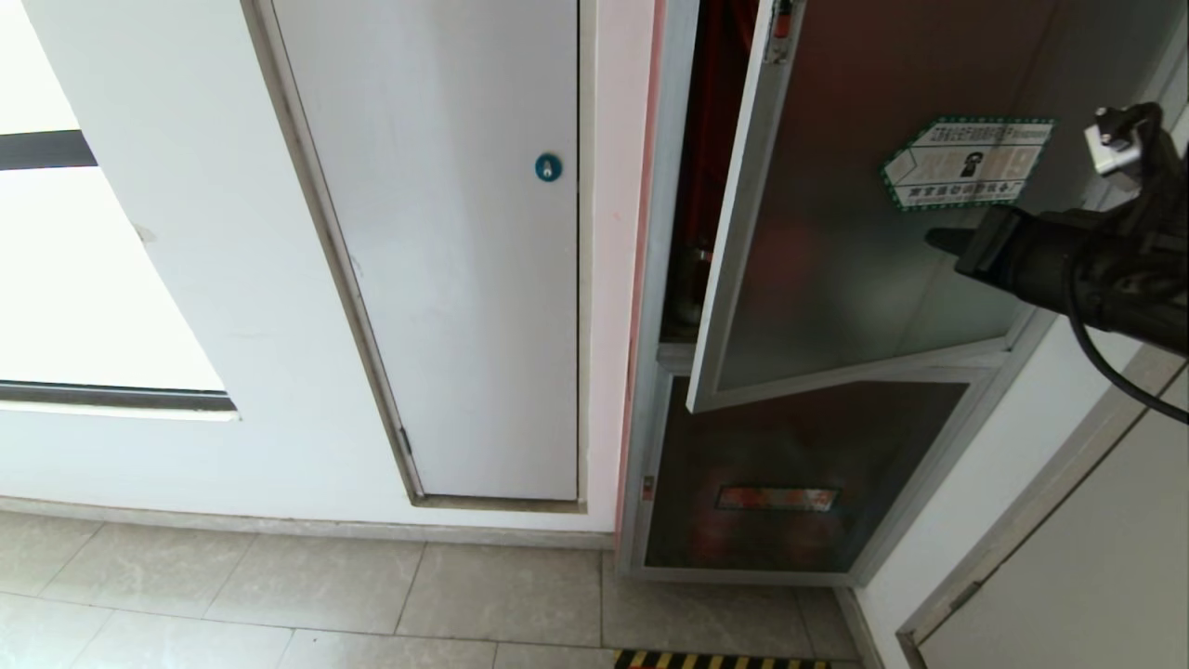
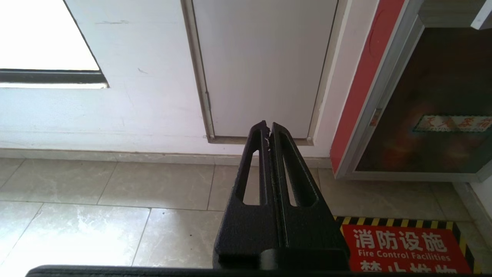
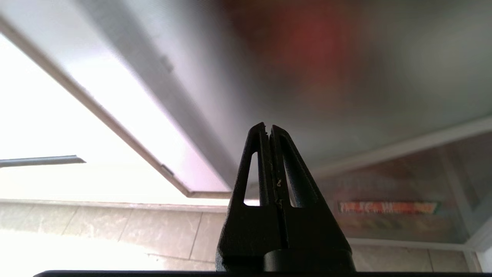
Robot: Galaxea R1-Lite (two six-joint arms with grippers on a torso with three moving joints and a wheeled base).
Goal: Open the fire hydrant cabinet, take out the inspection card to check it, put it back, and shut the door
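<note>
From my station I see a plain white panel door set in the white wall, with a round blue lock near its right edge and a small hinge low on its left side. To the far left there is a bright window with a dark frame bar along its bottom. The floor is laid in grey-beige tiles with a pale skirting strip where it meets the wall. A red floor sign edged in yellow and black stripes reads "Fire Control Facilities". At far right stands another pale door in a grey frame.
</note>
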